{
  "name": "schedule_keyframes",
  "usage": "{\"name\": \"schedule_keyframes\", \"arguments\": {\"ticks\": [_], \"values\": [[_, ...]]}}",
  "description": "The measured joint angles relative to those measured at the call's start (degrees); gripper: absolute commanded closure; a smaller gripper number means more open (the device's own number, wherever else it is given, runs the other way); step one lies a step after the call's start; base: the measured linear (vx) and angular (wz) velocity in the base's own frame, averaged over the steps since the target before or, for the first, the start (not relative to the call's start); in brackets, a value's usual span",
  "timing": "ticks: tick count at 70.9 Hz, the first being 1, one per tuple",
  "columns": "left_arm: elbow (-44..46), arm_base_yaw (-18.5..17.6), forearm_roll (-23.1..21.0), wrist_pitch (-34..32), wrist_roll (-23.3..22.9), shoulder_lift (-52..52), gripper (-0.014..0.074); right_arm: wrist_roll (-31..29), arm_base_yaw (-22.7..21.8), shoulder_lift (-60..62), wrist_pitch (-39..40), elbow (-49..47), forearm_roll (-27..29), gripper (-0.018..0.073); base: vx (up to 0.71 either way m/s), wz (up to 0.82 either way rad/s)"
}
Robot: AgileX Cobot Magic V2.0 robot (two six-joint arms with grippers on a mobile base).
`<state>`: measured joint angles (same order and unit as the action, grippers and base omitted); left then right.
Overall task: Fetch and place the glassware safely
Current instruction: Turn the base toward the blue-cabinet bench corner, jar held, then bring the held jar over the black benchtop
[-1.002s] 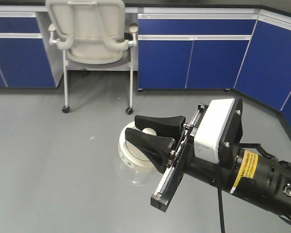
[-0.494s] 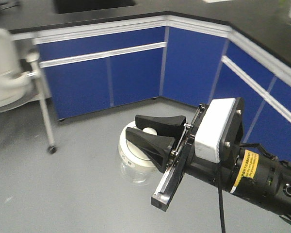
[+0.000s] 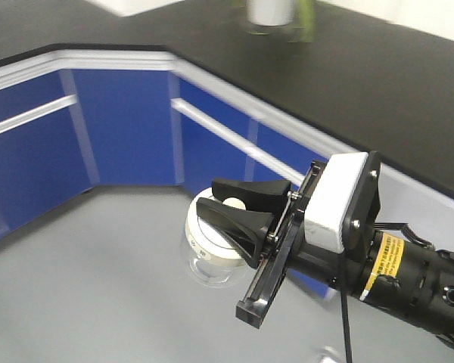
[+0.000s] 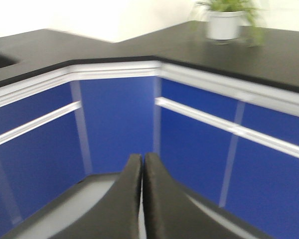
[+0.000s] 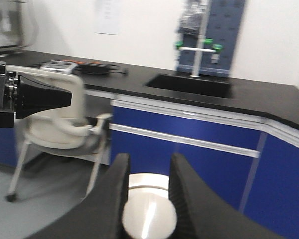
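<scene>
Between the jaws of the right gripper [image 3: 206, 195] sits the glass jar [image 3: 209, 271]. They are clamped in on either side of the knob on its cream-white lid [image 3: 206, 243], and the knob [image 3: 232, 203] shows in the gap between them. The clear body hangs below the lid with nothing under it but the grey floor [image 3: 91, 295], so the jar is carried in mid-air and rests on nothing.

The pads bear on the lid's knob alone, not on the glass beneath. That is the main hazard. If the lid merely sits on the jar, the body could slip free and shatter on the floor.

The left gripper [image 4: 142, 160] has its jaws pressed together with nothing in them, so it gives no support from below.

Further out, the blue cabinets [image 3: 129, 128] and the black table [image 3: 363, 76] are smeared with blur, which suggests the rig is in motion. A jolt or a quick swing could loosen the hold. The cabinet fronts lie near the jar in the front view, and a sweep carried too wide could knock the glass against them. At placement, the potted plant [image 4: 224, 25] on the table is one more thing to steer clear of.
</scene>
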<state>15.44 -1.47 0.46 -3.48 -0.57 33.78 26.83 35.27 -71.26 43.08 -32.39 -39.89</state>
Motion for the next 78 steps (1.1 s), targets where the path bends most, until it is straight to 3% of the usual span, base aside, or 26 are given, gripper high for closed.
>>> {"name": "schedule_keyframes", "arguments": {"ticks": [54, 78], "values": [[0.0, 0.0, 0.0, 0.0, 0.0, 0.0, 0.0603, 0.0, 0.0, 0.0, 0.0, 0.0, 0.0, 0.0563, 0.20, -0.78], [0.0, 0.0, 0.0, 0.0, 0.0, 0.1, 0.0603, 0.0, 0.0, 0.0, 0.0, 0.0, 0.1, 0.0563, 0.19, -0.43]]}}
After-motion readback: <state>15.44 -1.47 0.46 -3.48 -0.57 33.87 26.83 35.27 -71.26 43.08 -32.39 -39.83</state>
